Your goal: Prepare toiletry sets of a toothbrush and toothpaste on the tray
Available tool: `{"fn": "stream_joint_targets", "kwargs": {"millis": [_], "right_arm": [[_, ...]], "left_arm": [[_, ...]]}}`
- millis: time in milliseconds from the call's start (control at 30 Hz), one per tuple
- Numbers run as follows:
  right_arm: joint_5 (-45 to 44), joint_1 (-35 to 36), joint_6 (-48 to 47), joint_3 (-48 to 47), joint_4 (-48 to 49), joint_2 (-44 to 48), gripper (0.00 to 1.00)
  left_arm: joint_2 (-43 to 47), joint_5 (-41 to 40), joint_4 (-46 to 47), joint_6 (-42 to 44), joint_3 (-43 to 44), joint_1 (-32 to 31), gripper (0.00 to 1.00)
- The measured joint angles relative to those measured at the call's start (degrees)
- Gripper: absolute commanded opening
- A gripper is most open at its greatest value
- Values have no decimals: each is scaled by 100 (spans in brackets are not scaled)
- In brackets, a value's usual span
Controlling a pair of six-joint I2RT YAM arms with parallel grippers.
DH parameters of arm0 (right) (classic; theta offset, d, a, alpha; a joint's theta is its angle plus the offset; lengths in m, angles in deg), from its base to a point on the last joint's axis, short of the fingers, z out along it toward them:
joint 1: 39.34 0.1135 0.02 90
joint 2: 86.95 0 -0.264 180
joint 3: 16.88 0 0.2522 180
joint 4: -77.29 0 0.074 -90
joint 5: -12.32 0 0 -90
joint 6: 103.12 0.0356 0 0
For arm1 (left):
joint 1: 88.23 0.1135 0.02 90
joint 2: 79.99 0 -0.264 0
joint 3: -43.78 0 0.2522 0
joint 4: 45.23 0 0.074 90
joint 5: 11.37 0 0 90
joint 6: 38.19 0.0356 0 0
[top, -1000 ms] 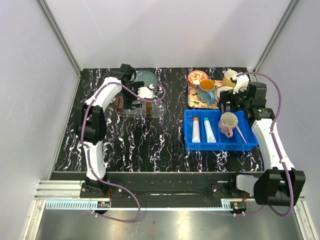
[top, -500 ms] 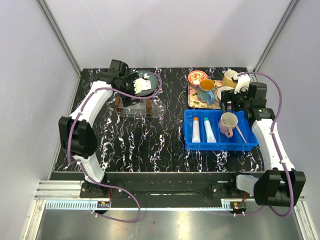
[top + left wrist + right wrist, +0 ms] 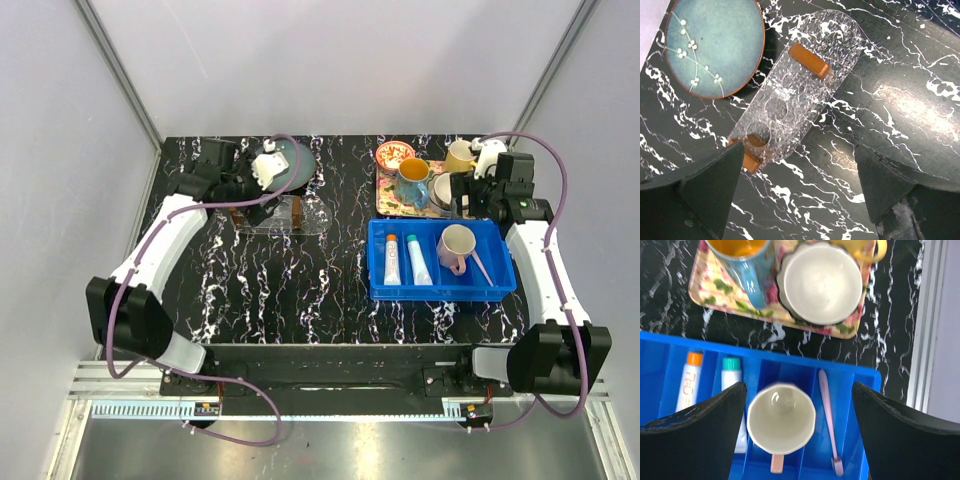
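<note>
**Toothbrush** (image 3: 827, 420): slim pale-pink stick, lying lengthwise in the narrow rightmost compartment of the blue bin (image 3: 440, 293), head toward the near wall.

**Toothpaste**: two small white tubes, smooth, lying flat side by side with caps to the far side. The orange-capped tube (image 3: 688, 382) occupies the leftmost compartment. The teal-capped tube (image 3: 731, 375) occupies the next one.

**Tray** (image 3: 800, 85): clear pebbled plastic, oblong with rounded ends. It carries a see-through rack pierced by round holes between two brown end blocks (image 3: 809, 60). It sits on the left side of the table, well apart from the bin.

**Blue bin, other contents**: one pink mug (image 3: 781, 418), upright, pale glossy interior, between the teal-capped tube and the toothbrush.

**Patterned square tray** (image 3: 725, 310): floral print, just behind the bin. It holds a blue mug (image 3: 413, 180) with an orange interior and a white scallop-rimmed cup (image 3: 820, 282).

**Teal plate** (image 3: 715, 45): round, glazed, brown-rimmed, white speckles, just beside the clear tray.

**Table** (image 3: 300, 290): black, white-veined marble pattern.

**Left gripper** (image 3: 799, 165): above the clear tray, fingers spread wide, nothing between them.

**Right gripper** (image 3: 799, 405): above the bin, fingers spread wide, holding nothing.
</note>
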Motion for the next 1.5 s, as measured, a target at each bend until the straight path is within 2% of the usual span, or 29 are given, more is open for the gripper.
{"fn": "stream_joint_targets", "kwargs": {"millis": [333, 700, 1133, 1500], "right_arm": [[-304, 2, -37, 229, -833, 61, 85], [-407, 0, -221, 787, -1172, 317, 75], [-407, 0, -286, 866, -1211, 326, 68], [-413, 0, -302, 876, -1097, -133, 64]], "left_arm": [[1394, -387, 999, -1032, -1311, 24, 99], [2048, -544, 1196, -1598, -1816, 278, 99], [2953, -778, 1036, -1766, -2133, 326, 99], [3235, -802, 1067, -1635, -2378, 326, 99]]}}
